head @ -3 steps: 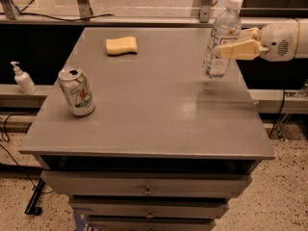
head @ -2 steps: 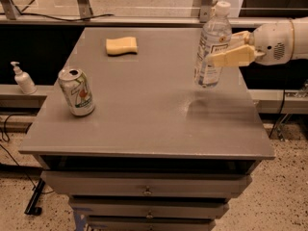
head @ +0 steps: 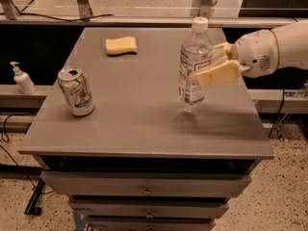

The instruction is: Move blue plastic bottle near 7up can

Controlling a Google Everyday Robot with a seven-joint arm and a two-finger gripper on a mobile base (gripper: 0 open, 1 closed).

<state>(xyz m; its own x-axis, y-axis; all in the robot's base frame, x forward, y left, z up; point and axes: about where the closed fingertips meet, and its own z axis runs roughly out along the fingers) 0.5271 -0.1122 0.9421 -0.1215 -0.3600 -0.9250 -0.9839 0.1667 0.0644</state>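
Note:
The blue plastic bottle (head: 194,66) is clear with a white cap and stands upright, held a little above the right part of the grey table (head: 139,124). My gripper (head: 210,62) comes in from the right and is shut on the bottle's middle, with a tan finger (head: 216,74) across its front. The 7up can (head: 76,92) is silver and green with a red spot. It stands slightly tilted near the table's left edge, well apart from the bottle.
A yellow sponge (head: 121,45) lies at the back of the table. A small white pump dispenser (head: 21,79) stands on a ledge left of the table. Drawers (head: 144,191) sit below the tabletop.
My gripper has carried the bottle leftward and toward the front of the table, closer to the can. The can and sponge have not moved.

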